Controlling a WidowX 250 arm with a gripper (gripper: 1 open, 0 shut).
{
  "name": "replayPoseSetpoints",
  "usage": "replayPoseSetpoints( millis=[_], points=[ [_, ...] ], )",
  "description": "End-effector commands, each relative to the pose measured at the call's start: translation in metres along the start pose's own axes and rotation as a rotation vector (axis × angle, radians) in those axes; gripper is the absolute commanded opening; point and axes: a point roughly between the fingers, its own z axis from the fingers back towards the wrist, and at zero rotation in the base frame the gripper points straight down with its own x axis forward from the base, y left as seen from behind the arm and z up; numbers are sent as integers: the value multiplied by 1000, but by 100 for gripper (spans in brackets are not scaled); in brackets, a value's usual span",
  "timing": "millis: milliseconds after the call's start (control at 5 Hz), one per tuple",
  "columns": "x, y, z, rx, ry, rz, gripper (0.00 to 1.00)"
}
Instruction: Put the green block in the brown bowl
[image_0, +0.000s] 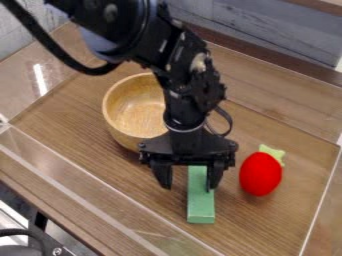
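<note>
Wooden brown bowl (134, 112) holding nothing, green block (202, 198) on table beside it

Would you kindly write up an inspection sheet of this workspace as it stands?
Surface: wooden table with clear low walls around it.
Job's things: green block lies flat on the table; brown bowl is empty, behind and left of the block.
Clutter: red strawberry toy right of the block.
Grippers: gripper open, pointing down, fingers straddling the block's far end.
Cables: black cable looping from the arm.
Surroundings: grey-blue panel along the back.
</note>
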Motion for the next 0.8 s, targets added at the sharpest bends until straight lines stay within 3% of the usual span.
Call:
replayPoseSetpoints(
  millis=[0, 200, 400, 600],
  points=[
    [5, -4, 0, -12, -21, -4, 0],
    [6, -4, 6, -15, -21, -6, 0],
    [11, -6, 24, -41, -30, -9, 0],
    [23, -8, 48, -86, -39, -2, 0]
  ],
)
